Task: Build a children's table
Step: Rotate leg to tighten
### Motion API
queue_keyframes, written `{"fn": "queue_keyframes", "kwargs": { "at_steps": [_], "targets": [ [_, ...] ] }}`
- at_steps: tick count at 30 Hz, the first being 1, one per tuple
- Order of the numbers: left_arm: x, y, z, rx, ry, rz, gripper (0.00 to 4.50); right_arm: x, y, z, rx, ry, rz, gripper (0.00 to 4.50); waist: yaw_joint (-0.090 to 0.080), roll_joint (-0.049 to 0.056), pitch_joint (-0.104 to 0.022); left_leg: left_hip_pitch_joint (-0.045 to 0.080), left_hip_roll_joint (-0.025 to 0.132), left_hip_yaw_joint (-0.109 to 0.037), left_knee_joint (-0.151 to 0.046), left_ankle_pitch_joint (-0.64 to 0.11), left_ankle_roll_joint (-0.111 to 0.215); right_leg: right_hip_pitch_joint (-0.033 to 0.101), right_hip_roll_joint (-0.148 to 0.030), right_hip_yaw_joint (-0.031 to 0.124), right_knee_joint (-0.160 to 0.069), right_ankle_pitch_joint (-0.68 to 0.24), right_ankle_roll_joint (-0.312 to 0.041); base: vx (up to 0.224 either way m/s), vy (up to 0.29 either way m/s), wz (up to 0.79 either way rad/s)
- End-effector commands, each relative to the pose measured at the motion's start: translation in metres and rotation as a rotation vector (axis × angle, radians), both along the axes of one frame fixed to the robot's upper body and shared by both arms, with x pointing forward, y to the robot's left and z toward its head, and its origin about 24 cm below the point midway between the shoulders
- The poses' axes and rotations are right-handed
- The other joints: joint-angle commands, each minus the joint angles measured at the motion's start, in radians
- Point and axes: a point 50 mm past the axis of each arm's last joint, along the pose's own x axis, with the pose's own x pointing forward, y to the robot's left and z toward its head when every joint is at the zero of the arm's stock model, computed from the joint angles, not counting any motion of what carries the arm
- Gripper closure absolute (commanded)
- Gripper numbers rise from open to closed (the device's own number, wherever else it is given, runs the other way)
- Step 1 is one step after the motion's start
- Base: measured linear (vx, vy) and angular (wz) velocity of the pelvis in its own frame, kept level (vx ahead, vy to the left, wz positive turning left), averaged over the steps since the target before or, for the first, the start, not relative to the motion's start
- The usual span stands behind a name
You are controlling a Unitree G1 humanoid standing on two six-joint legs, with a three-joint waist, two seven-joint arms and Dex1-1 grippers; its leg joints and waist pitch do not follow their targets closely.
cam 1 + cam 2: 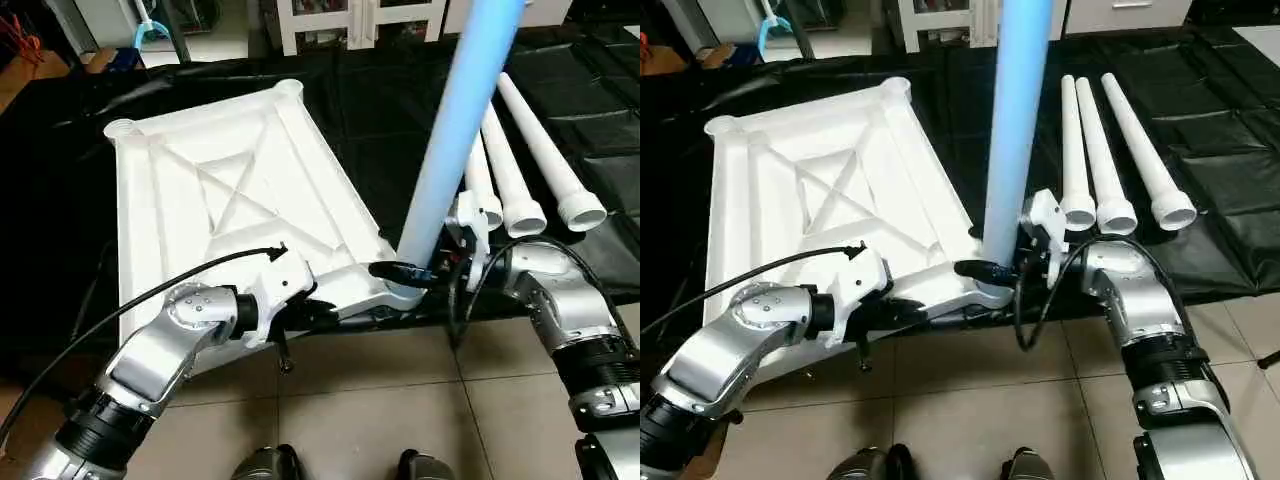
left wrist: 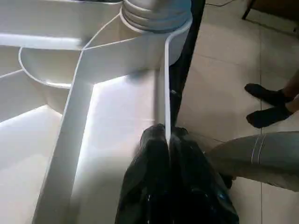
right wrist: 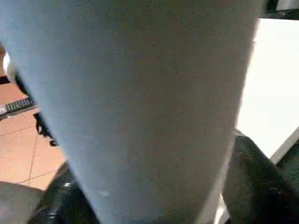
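The children's table's white tabletop lies upside down on a black sheet, its X-ribbed underside facing up. One light blue leg stands upright in the near right corner socket. My right gripper sits at that leg's base just above the socket, and the leg looms close in the right wrist view. My left gripper is shut on the thin near rim of the tabletop, a short way left of the socket. Three more legs lie side by side on the sheet to the right.
The black sheet covers a table under the parts, and brown tiles lie in front. White furniture stands at the back. A person's feet in dark socks rest on the tiles nearby.
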Motion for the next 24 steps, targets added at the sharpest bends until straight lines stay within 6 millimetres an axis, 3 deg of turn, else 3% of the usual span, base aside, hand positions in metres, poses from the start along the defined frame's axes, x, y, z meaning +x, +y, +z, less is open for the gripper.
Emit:
{"fn": "queue_keyframes", "kwargs": {
  "at_steps": [1, 6, 12, 16, 21, 22, 23, 24],
  "targets": [
    [-0.012, 0.005, -0.017, 0.047, 0.11, -0.047, 4.5, 0.005, -0.018, 0.006, 0.021, -0.009, -0.091, 1.87, -0.002, -0.02, -0.075, 0.039, 0.049, -0.025, -0.075, -0.259, 0.076, 0.035, -0.014, 0.017, -0.054, -0.245, -0.22, 0.0, 0.0, 0.0],
    [-0.011, 0.003, -0.017, 0.04, 0.112, -0.037, 4.5, 0.008, -0.018, -0.001, 0.042, 0.012, -0.167, 2.24, -0.004, -0.018, -0.075, 0.035, 0.048, -0.026, -0.075, -0.252, 0.082, 0.035, -0.015, 0.017, -0.054, -0.238, -0.222, 0.0, 0.0, 0.0],
    [-0.009, 0.002, -0.016, 0.031, 0.114, -0.022, 4.5, 0.012, -0.016, -0.012, 0.039, 0.017, -0.283, 2.46, -0.01, -0.016, -0.068, 0.034, 0.048, -0.027, -0.08, -0.289, 0.065, 0.032, -0.015, 0.016, -0.059, -0.28, -0.21, 0.0, 0.0, 0.0],
    [-0.001, -0.004, -0.018, 0.031, 0.097, 0.033, 4.5, 0.02, -0.008, -0.023, -0.005, 0.022, -0.461, 2.48, -0.021, -0.016, -0.063, 0.039, 0.046, -0.031, -0.087, -0.359, 0.021, 0.025, -0.014, 0.017, -0.066, -0.361, -0.178, 0.0, 0.0, 0.0],
    [0.016, -0.013, -0.018, 0.034, 0.055, 0.145, 4.5, 0.026, 0.005, -0.033, -0.006, 0.059, -0.617, 2.53, -0.033, -0.019, -0.058, 0.039, 0.043, -0.035, -0.092, -0.433, -0.012, 0.02, -0.015, 0.016, -0.075, -0.439, -0.139, 0.0, 0.0, 0.0],
    [0.029, -0.02, -0.016, 0.034, 0.014, 0.245, 4.5, 0.03, 0.012, -0.04, -0.027, 0.062, -0.724, 2.53, -0.035, -0.018, -0.053, 0.043, 0.042, -0.034, -0.093, -0.452, -0.02, 0.011, -0.015, 0.017, -0.081, -0.471, -0.13, 0.0, 0.0, 0.0],
    [0.029, -0.02, -0.016, 0.034, 0.014, 0.245, 4.5, 0.03, 0.012, -0.04, -0.027, 0.062, -0.724, 2.54, -0.035, -0.017, -0.052, 0.047, 0.04, -0.034, -0.092, -0.467, -0.029, 0.007, -0.014, 0.016, -0.085, -0.497, -0.122, 0.0, 0.0, 0.0],
    [0.034, -0.024, -0.015, 0.023, 0.009, 0.29, 4.5, 0.031, 0.016, -0.044, -0.037, 0.068, -0.771, 2.54, -0.035, -0.02, -0.054, 0.05, 0.039, -0.036, -0.092, -0.479, -0.034, 0.009, -0.014, 0.015, -0.087, -0.513, -0.115, 0.0, 0.0, 0.0]
  ]
}}
